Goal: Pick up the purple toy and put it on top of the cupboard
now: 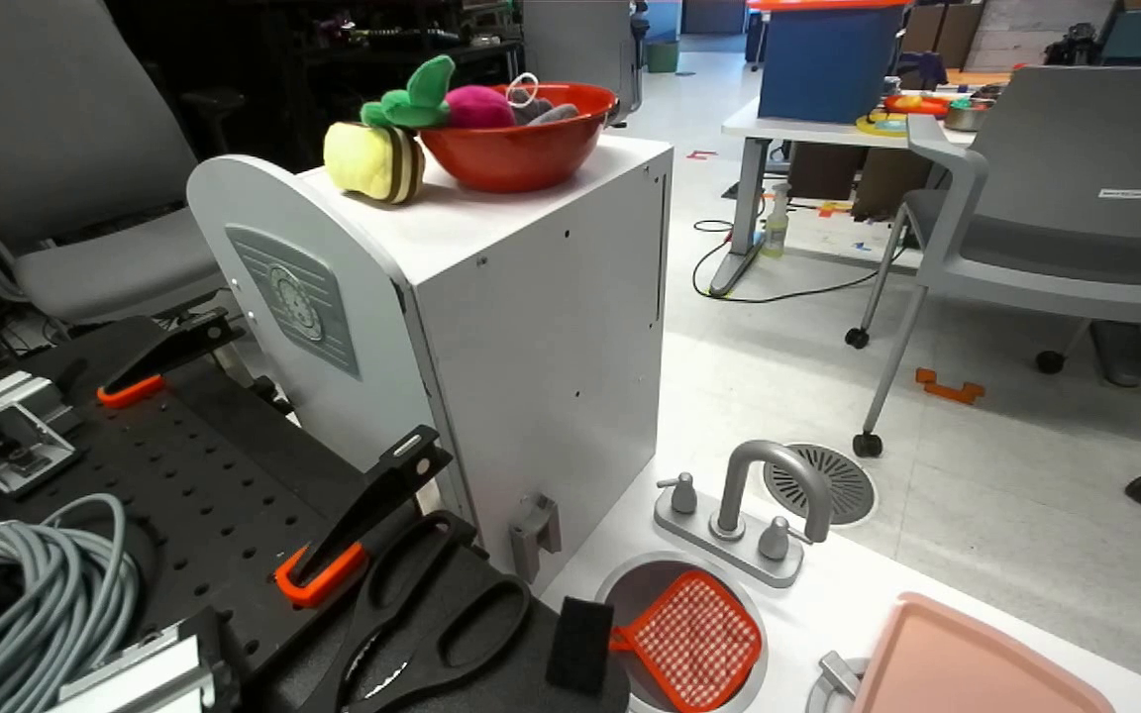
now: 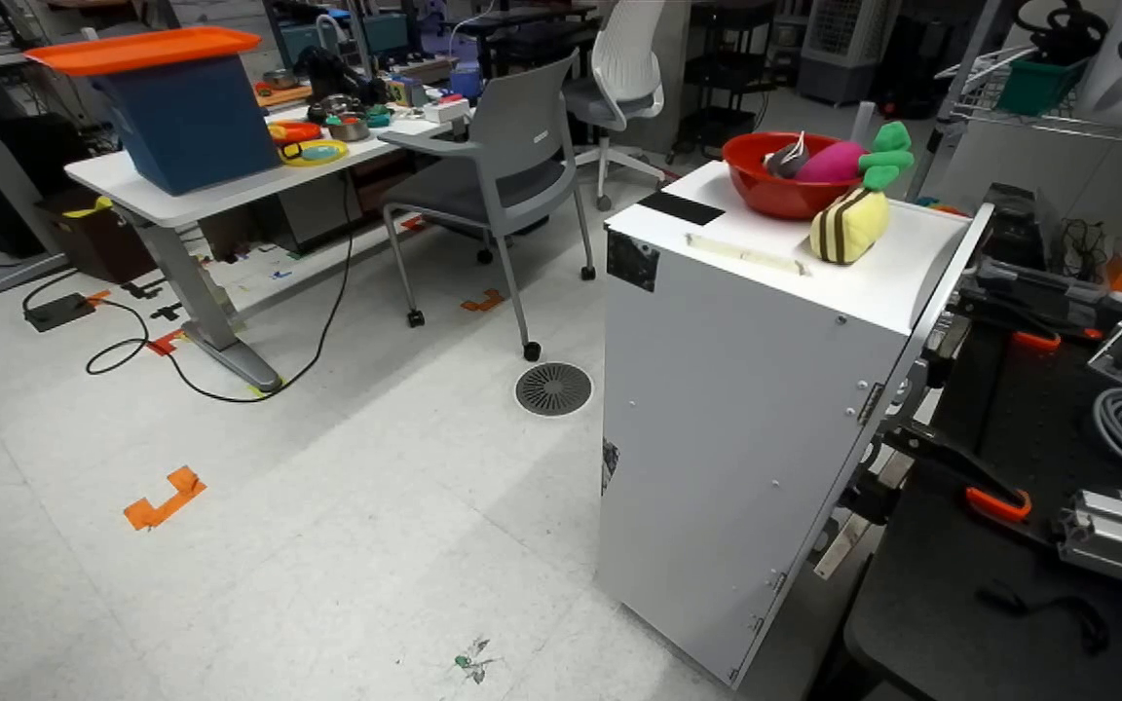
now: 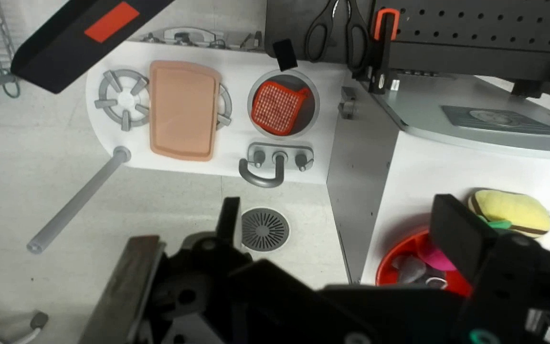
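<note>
The purple toy, magenta with green leaves, lies in a red bowl (image 1: 521, 163) on the flat white top of the cupboard (image 1: 541, 347). Its leaves hang over the rim. The toy (image 1: 479, 107) also shows in an exterior view (image 2: 832, 163). In the wrist view it (image 3: 438, 258) is partly hidden by a finger. The cupboard also shows in an exterior view (image 2: 746, 409) and the wrist view (image 3: 428, 162). My gripper (image 3: 339, 210) is open, with nothing between its fingers. It appears only in the wrist view, its right-hand finger overlapping the bowl's edge in the picture.
A yellow-and-brown striped toy (image 1: 372, 163) sits beside the bowl, which also holds a grey toy (image 3: 409, 268). A low white counter with a grey faucet (image 3: 265, 180), red mesh item (image 3: 277, 109) and pink tray (image 3: 184, 110) adjoins the cupboard. A black perforated table (image 1: 204, 475) carries clamps.
</note>
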